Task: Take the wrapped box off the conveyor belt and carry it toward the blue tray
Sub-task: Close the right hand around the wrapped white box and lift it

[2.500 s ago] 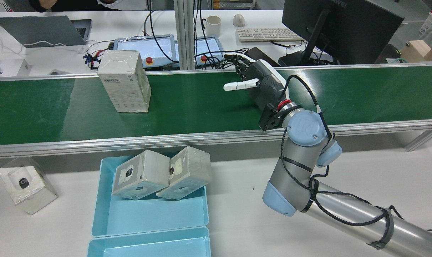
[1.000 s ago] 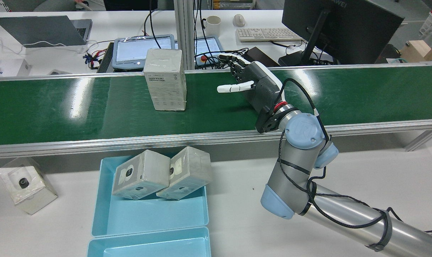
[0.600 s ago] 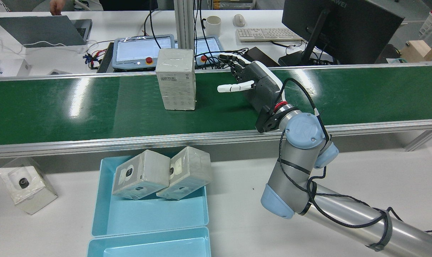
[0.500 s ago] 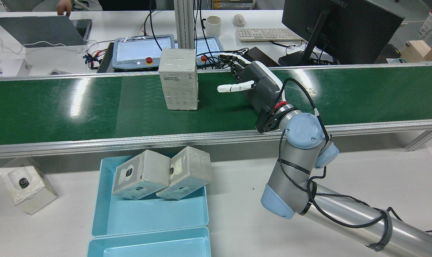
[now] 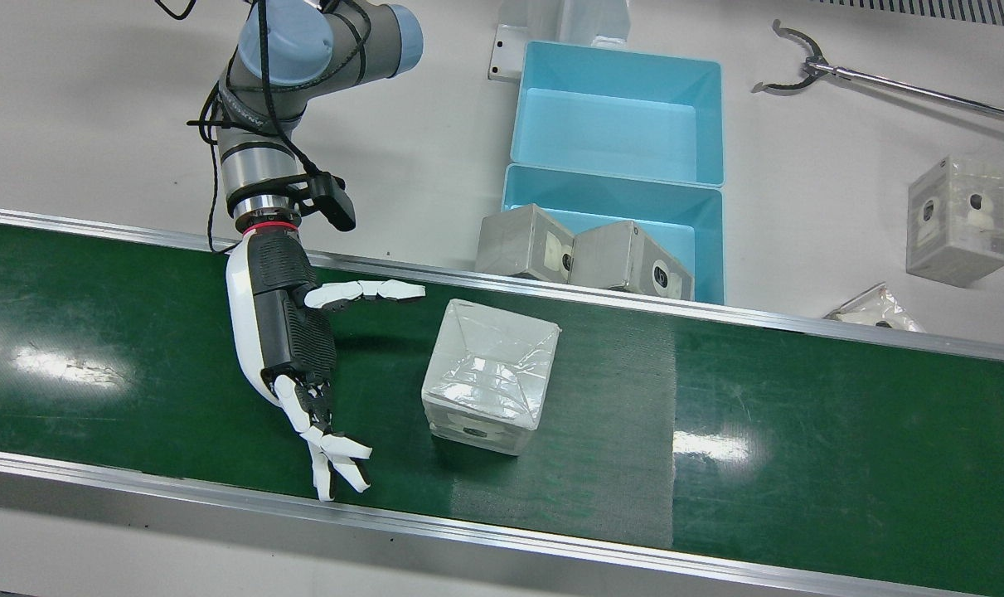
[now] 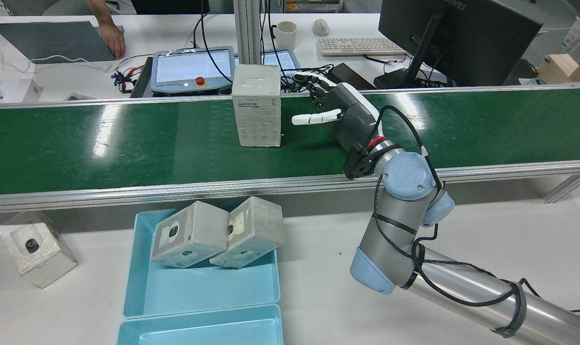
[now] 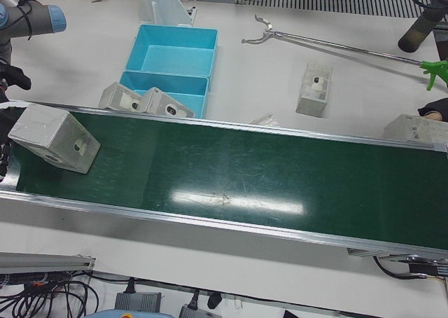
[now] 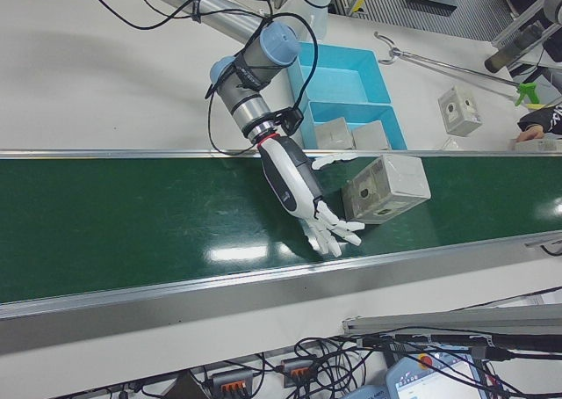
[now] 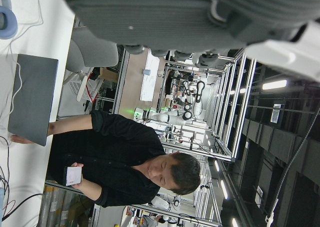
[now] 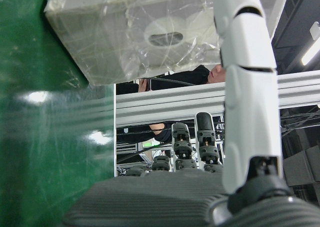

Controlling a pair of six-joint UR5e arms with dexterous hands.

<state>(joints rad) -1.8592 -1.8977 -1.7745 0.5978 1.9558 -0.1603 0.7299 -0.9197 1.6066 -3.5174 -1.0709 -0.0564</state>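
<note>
A plastic-wrapped whitish box stands on the green conveyor belt. It also shows in the rear view, the left-front view and the right-front view. My right hand lies open low over the belt, thumb and fingers spread toward the box, a short gap away and not touching it. The right hand view shows the box close in front of the thumb. The blue tray sits beside the belt. My left hand shows only as a dark palm in its own view.
Two wrapped boxes lean in the tray's compartment nearest the belt. Another wrapped box sits on the white table. A long grabber tool lies beyond the tray. Teach pendants and a monitor stand behind the belt.
The wrapped box has ridden the belt to the right in the rear view, closing on my right hand. The right hand shifted slightly toward it early on, then held still and open.
</note>
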